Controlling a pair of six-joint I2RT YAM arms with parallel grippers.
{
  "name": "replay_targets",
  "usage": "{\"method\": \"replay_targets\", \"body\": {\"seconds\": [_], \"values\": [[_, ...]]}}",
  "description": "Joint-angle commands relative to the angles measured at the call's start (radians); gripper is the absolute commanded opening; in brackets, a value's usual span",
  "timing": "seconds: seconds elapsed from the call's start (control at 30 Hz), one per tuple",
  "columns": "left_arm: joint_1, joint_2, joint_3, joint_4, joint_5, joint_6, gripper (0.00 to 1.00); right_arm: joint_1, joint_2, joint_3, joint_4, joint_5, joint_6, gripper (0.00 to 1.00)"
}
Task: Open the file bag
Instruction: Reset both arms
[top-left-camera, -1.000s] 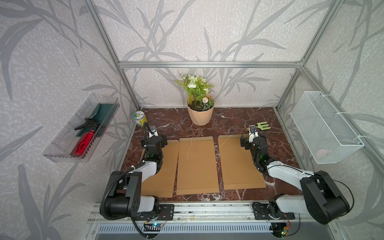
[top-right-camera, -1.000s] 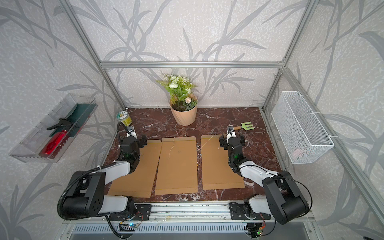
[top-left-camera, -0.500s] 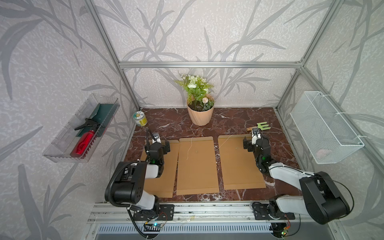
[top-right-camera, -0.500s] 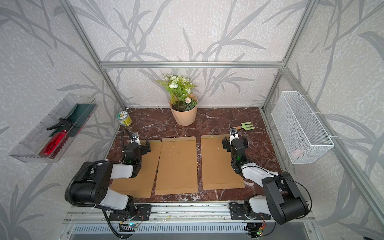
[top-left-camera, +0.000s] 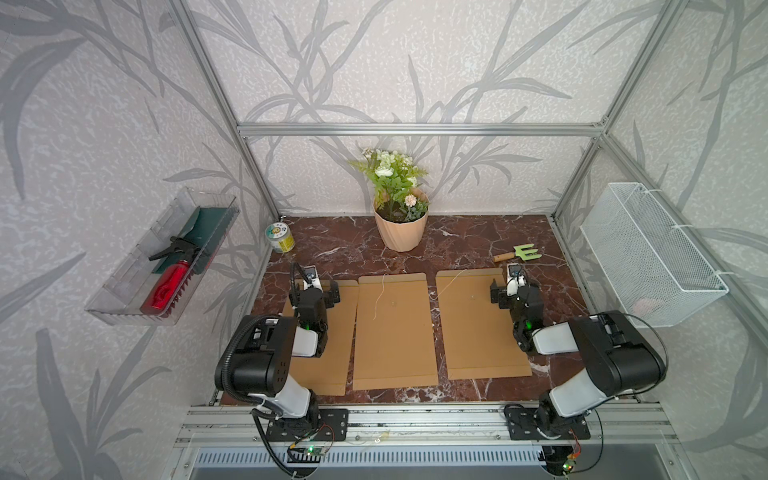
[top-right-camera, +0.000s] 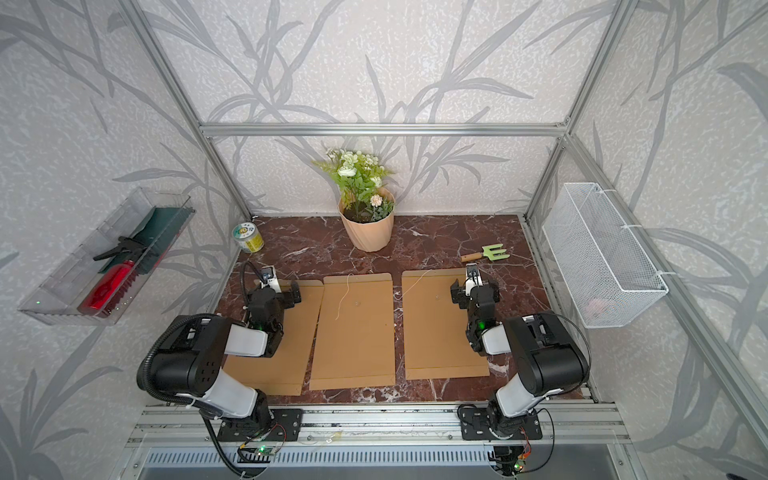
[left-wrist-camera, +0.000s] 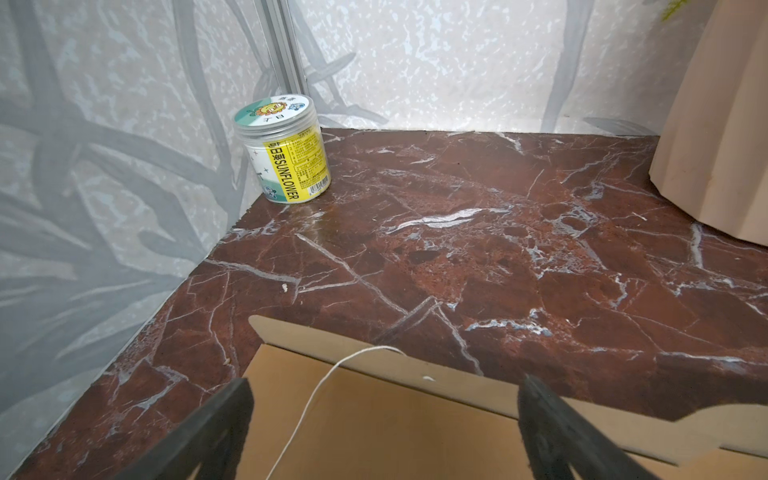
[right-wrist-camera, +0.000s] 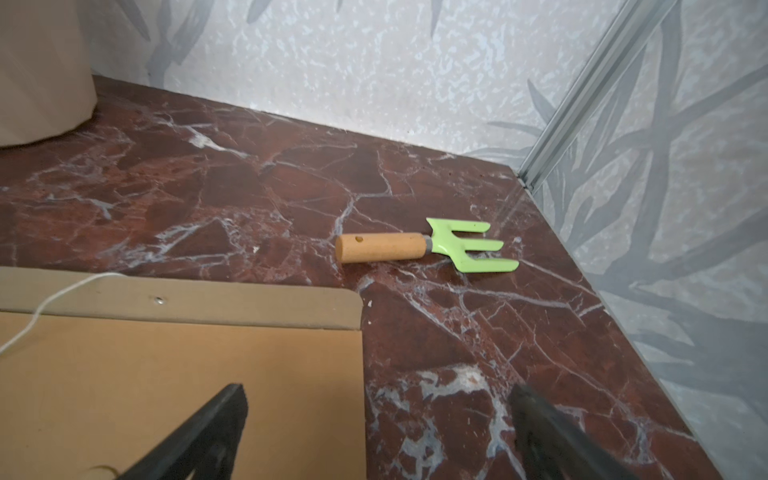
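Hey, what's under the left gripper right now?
A brown file bag lies flat under the left gripper, a white string trailing across its far end. The arm hides much of the bag from above.

Three brown file bags (top-left-camera: 392, 328) lie flat side by side, flaps (top-left-camera: 392, 279) unfolded, strings (top-left-camera: 379, 300) loose.

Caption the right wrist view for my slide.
Open right end effector poised over the corner of a file bag, its string loose; a green garden fork lies beyond on the marble tabletop.
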Motion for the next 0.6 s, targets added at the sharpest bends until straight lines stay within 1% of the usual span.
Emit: {"method": "replay_targets", "body": {"seconds": [0.0, 0.03, 0.1, 0.13, 0.2, 0.27, 0.37, 0.4, 0.47, 0.53, 0.57], "values": [[0.005, -0.006, 0.061, -0.074, -0.029, -0.019, 0.99, -0.028, -0.015, 0.011, 0.006, -0.062, 0.053, 0.99], [0.007, -0.007, 0.058, -0.073, -0.028, -0.020, 0.99, -0.034, 0.014, 0.020, 0.042, -0.062, 0.052, 0.99], [0.007, -0.005, 0.060, -0.071, -0.028, -0.019, 0.99, -0.036, -0.014, 0.053, -0.074, -0.052, 0.067, 0.99], [0.008, -0.005, 0.060, -0.073, -0.025, -0.019, 0.99, -0.036, -0.022, 0.058, -0.092, -0.052, 0.071, 0.99], [0.008, -0.005, 0.060, -0.075, -0.026, -0.019, 0.99, -0.036, 0.013, 0.037, 0.011, -0.053, 0.058, 0.99], [0.009, -0.005, 0.061, -0.075, -0.025, -0.019, 0.99, -0.036, -0.006, 0.047, -0.048, -0.052, 0.065, 0.99], [0.008, -0.006, 0.060, -0.072, -0.025, -0.019, 0.99, -0.034, 0.012, 0.036, 0.010, -0.051, 0.055, 0.99], [0.008, -0.006, 0.058, -0.072, -0.026, -0.019, 0.99, -0.034, -0.001, 0.040, -0.023, -0.052, 0.061, 0.99], [0.008, -0.007, 0.058, -0.069, -0.026, -0.019, 0.99, -0.034, 0.011, 0.033, 0.014, -0.052, 0.054, 0.99], [0.008, -0.007, 0.058, -0.069, -0.026, -0.018, 0.99, -0.034, 0.005, 0.040, -0.012, -0.060, 0.055, 0.99], [0.008, -0.006, 0.058, -0.068, -0.026, -0.018, 0.99, -0.032, 0.010, 0.037, 0.007, -0.061, 0.050, 0.99]]}}
